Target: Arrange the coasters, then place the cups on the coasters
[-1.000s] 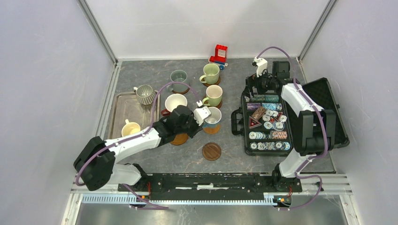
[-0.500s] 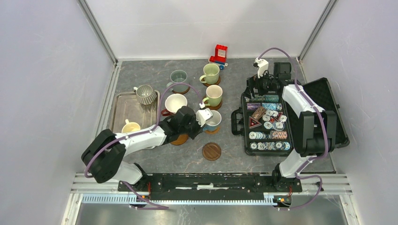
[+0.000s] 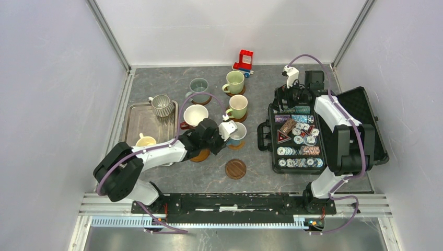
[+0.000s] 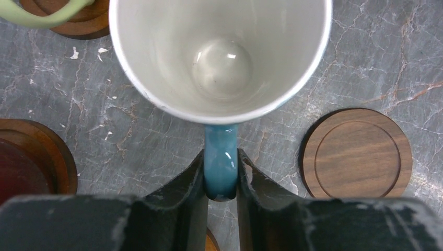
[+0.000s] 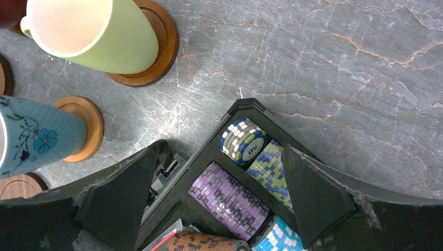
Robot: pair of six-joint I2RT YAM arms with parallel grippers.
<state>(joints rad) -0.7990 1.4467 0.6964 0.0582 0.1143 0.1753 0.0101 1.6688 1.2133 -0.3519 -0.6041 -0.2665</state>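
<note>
- Seven cups are out on the grey marbled table (image 3: pixel 209 177), with brown wooden coasters among them.
- Left gripper (image 4: pixel 220 180) pinches the blue handle of the small blue-white cup (image 4: pixel 219 52), one finger on each side. The wrist view looks straight down into its white inside.
- That cup is just in front of the near pale green cup (image 3: pixel 238 106). A small flat coaster (image 5: pixel 86 125) shows at its base; whether the cup rests on it cannot be told.
- Both the near one and the far pale green cup (image 3: pixel 234 81) sit on coasters.
- To their left, the grey-green cup (image 3: pixel 199 88) and the cream-and-brown cup (image 3: pixel 195 115) each sit on a dark coaster.
- Ribbed grey cup (image 3: pixel 162 105) and cream-yellow cup (image 3: pixel 146 142) stand in the metal tray (image 3: pixel 133 123) at the left edge.
- One bare rimmed coaster (image 3: pixel 235 169) lies alone near the front. A second bare coaster (image 3: pixel 200 155) shows partly under the left wrist.
- Right gripper (image 5: pixel 220 151) is spread wide, holding nothing, above the chip stacks at the far end of the open chip case (image 3: pixel 271 141).
</note>
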